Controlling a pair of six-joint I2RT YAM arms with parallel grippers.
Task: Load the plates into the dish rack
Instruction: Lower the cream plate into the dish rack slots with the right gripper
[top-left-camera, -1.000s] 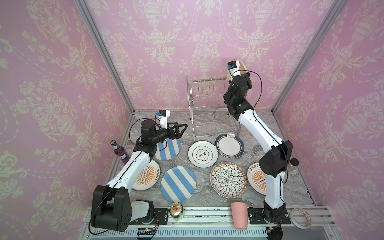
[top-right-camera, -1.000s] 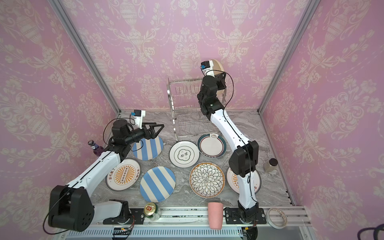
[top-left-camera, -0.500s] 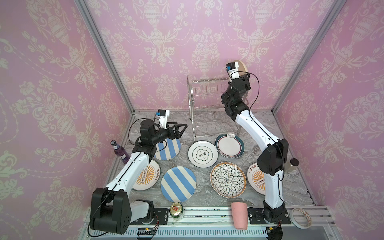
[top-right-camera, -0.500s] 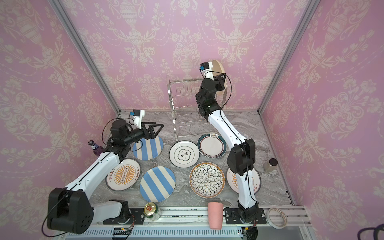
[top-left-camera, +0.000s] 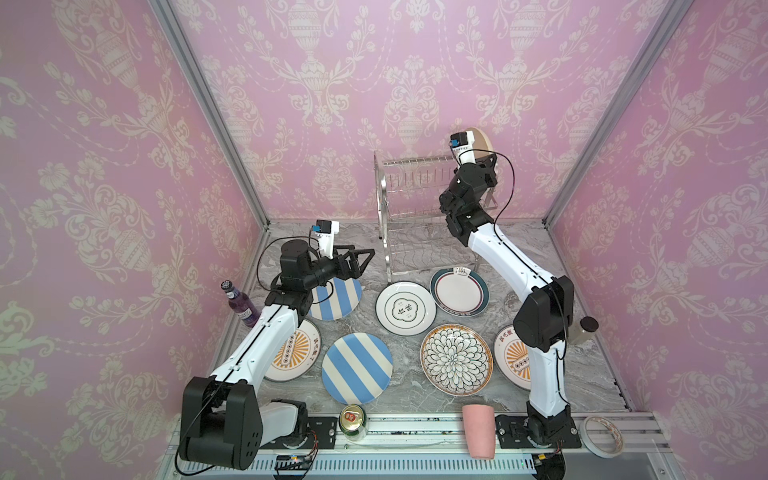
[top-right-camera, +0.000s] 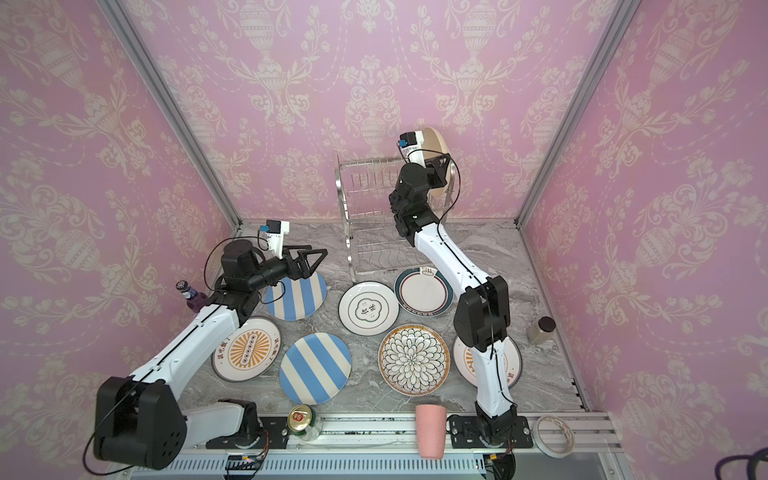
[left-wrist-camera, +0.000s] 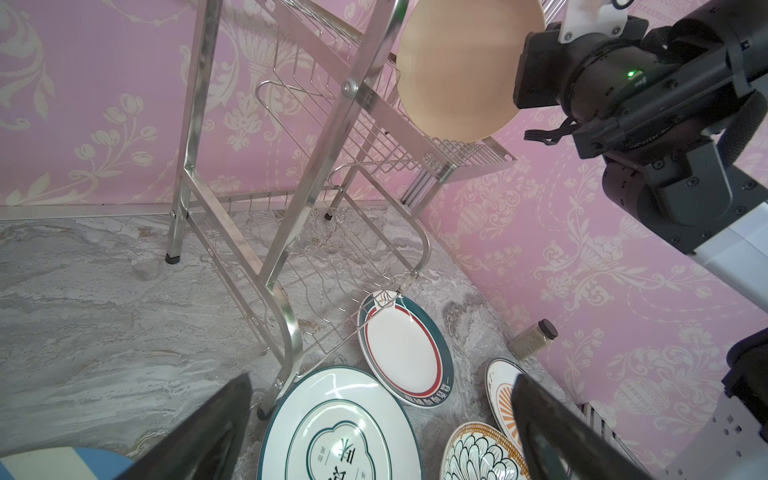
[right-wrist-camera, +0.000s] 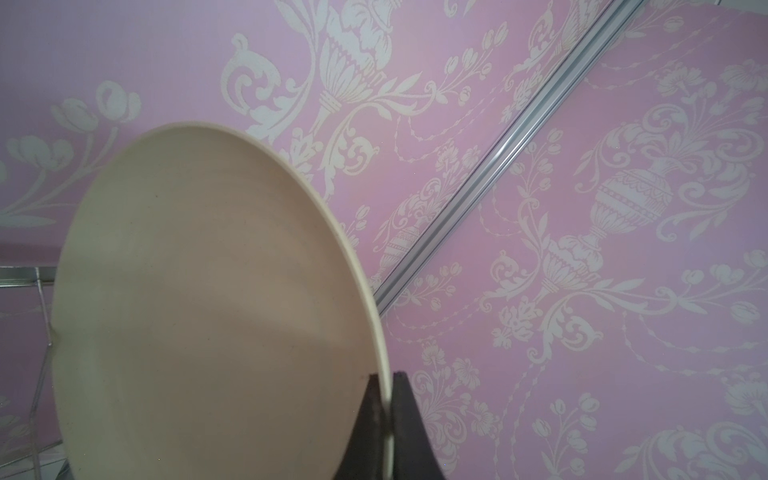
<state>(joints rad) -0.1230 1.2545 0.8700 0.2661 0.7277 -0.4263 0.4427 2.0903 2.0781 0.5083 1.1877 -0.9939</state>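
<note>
At the dish rack (top-left-camera: 415, 160), the right pincer (right-wrist-camera: 384, 376) clamps the cream plate (right-wrist-camera: 208, 311) by its rim — upright; left pincer (left-wrist-camera: 380, 378) gapes.

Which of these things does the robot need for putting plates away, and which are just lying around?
For the job: cream plate in the right gripper, dish rack, far striped plate, near striped plate, left sunburst plate, right sunburst plate, petal plate, teal-rimmed plate, cloud plate.
Lying about: purple bottle, can, pink cup, tape roll, small jar.
</note>
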